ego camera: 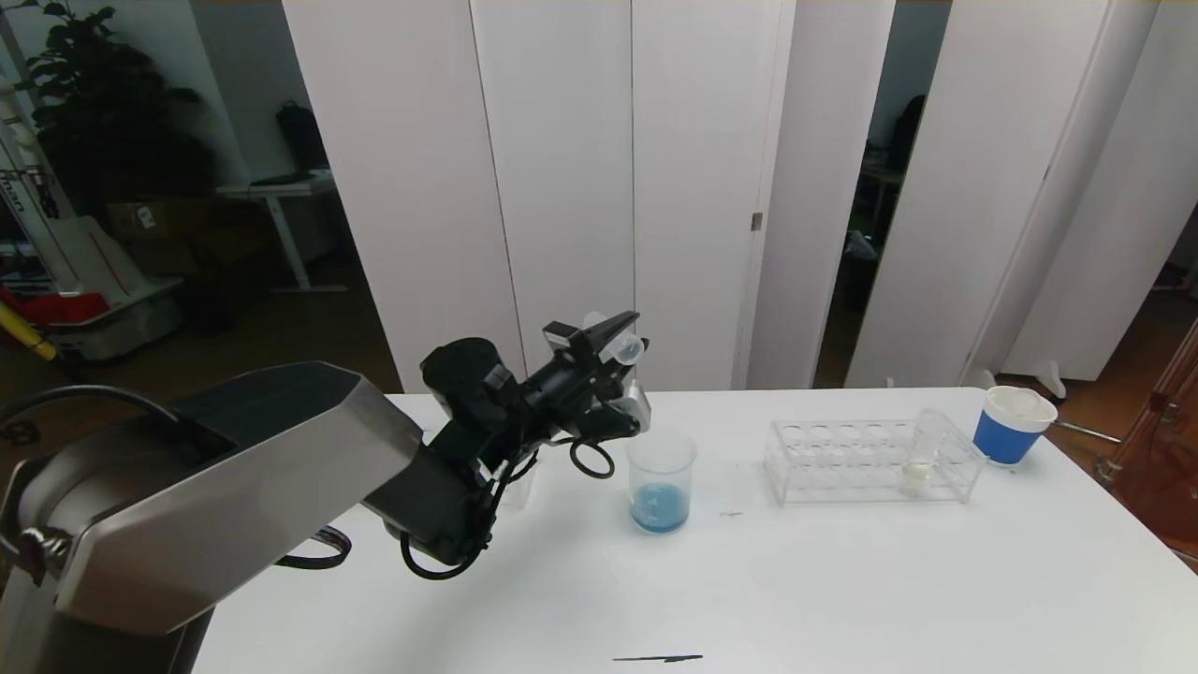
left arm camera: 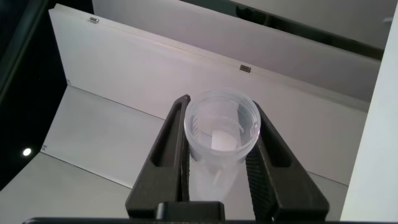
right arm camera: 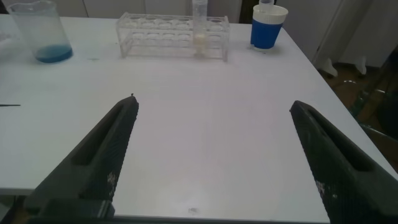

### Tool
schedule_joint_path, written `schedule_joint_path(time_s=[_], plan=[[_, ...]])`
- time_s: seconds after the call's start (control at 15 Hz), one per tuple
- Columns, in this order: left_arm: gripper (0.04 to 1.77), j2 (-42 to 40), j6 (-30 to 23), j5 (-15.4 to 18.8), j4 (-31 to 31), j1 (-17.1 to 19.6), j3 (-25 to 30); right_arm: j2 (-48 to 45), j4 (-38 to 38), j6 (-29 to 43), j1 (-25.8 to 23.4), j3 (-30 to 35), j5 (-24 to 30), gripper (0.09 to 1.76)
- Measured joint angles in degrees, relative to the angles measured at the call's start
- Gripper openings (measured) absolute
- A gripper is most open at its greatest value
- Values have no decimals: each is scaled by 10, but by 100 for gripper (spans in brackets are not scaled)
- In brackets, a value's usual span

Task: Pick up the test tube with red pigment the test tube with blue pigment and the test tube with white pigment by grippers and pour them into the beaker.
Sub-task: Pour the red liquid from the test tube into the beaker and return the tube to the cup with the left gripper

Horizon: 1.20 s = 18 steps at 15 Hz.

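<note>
Gripping an emptied test tube (ego camera: 621,347) (mouth downward), left gripper (ego camera: 608,360) above beaker (ego camera: 661,480)

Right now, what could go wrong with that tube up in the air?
The left gripper holds a tube tipped above the beaker, which has blue liquid in it. Leftover drops might miss the rim and spot the table. Swinging back to the rack, it could bump the white tube leaning there.

No readable text or labels anywhere.
</note>
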<state>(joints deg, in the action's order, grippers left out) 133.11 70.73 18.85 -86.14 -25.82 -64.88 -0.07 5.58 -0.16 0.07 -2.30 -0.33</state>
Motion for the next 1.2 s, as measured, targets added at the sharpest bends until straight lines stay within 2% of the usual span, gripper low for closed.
schedule_joint_path(time_s=[0.2, 0.33, 0.47, 0.67, 0.8, 1.0, 1.07, 1.2], plan=[[60, -37, -102, -5, 66, -1, 10, 0, 0, 0, 0, 0, 0, 175], [60, -70, -194, -7, 152, 0, 14, 0, 0, 0, 0, 0, 0, 175], [60, -105, -260, -17, 232, 2, 15, 0, 0, 0, 0, 0, 0, 175], [60, -152, -372, -101, 319, 4, 12, 0, 0, 0, 0, 0, 0, 175], [60, -181, -486, -154, 382, -2, 4, 0, 0, 0, 0, 0, 0, 175], [60, -219, -653, -211, 456, -10, -7, 0, 0, 0, 0, 0, 0, 175], [60, -229, -695, -234, 472, -10, -7, 0, 0, 0, 0, 0, 0, 175], [60, -243, -729, -294, 502, -9, 2, 0, 0, 0, 0, 0, 0, 175]])
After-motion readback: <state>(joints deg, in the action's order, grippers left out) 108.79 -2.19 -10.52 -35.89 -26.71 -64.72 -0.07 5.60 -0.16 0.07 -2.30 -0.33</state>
